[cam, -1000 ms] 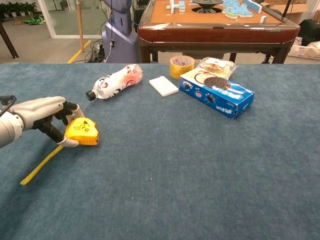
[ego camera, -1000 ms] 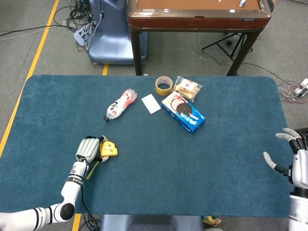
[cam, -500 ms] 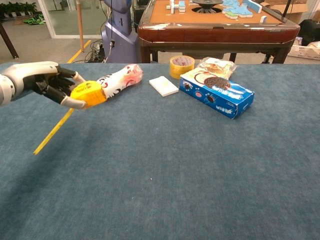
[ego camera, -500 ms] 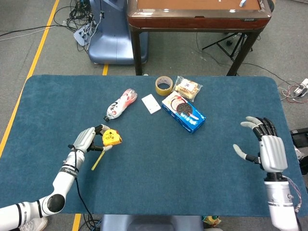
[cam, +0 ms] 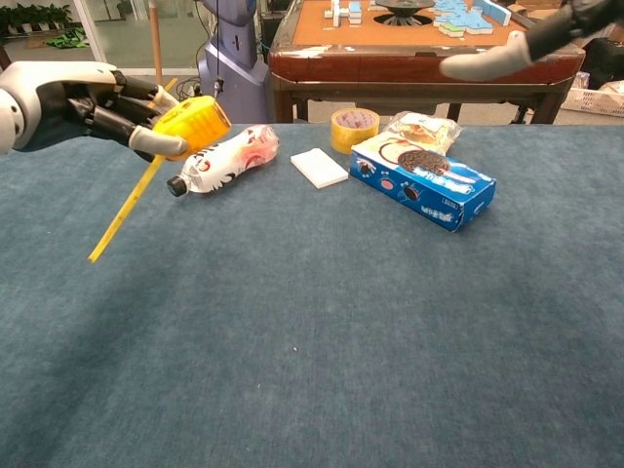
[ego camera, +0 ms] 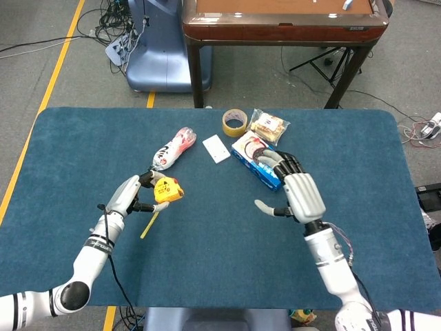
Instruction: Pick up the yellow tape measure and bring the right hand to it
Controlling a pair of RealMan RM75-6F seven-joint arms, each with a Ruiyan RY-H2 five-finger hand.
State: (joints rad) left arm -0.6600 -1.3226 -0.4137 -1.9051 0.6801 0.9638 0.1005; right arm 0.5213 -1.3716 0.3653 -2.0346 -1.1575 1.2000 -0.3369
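One yellow tape measure (ego camera: 163, 191) pinched by left hand (ego camera: 127, 197), blade trailing down-left | right hand (ego camera: 296, 194) fingers spread

A bright yellow plastic tape measure (ego camera: 167, 191) trails a yellow blade. The felt-like tabletop (ego camera: 207, 255) is deep teal. The rectangular cardboard biscuit box (cam: 429, 179) is blue with dark round cookies printed; the tape roll (ego camera: 234, 123) at its 10 o'clock is tan-yellow.
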